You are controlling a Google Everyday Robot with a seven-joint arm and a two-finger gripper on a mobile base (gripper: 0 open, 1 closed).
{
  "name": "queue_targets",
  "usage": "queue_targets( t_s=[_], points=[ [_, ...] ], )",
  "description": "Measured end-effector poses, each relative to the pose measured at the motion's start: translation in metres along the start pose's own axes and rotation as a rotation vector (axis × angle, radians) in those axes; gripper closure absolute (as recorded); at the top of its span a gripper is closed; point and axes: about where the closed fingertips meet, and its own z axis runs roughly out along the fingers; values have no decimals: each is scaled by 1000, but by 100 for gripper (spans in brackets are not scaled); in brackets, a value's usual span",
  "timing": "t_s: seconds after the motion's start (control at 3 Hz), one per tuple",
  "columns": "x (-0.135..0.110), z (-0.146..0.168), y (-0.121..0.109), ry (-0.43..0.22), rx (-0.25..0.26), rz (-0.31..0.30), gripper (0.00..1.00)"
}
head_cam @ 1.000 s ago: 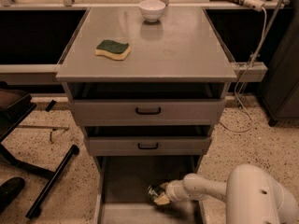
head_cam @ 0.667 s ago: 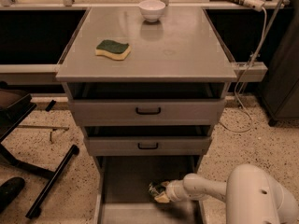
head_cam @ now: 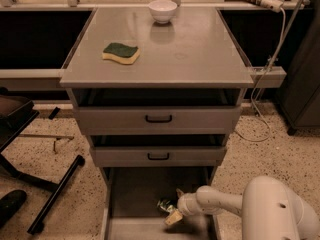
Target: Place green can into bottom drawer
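The green can (head_cam: 165, 205) lies low inside the open bottom drawer (head_cam: 131, 196), right of the middle of its grey floor. My gripper (head_cam: 172, 206) reaches into the drawer from the right on its pale arm (head_cam: 220, 201). It is open around the green can, with one finger on the far side of the can and one on the near side. The can rests on the drawer floor.
A green-topped yellow sponge (head_cam: 120, 52) and a white bowl (head_cam: 163, 10) sit on the cabinet top (head_cam: 190, 54). The two upper drawers (head_cam: 158, 119) stand slightly pulled out above the gripper. A black chair base (head_cam: 55, 194) stands on the floor to the left, and cables hang at the right.
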Motion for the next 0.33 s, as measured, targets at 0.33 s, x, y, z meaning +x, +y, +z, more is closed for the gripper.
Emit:
queue_targets(
  t_s=[0.33],
  points=[
    [0, 0, 0, 0, 0, 0, 0]
  ],
)
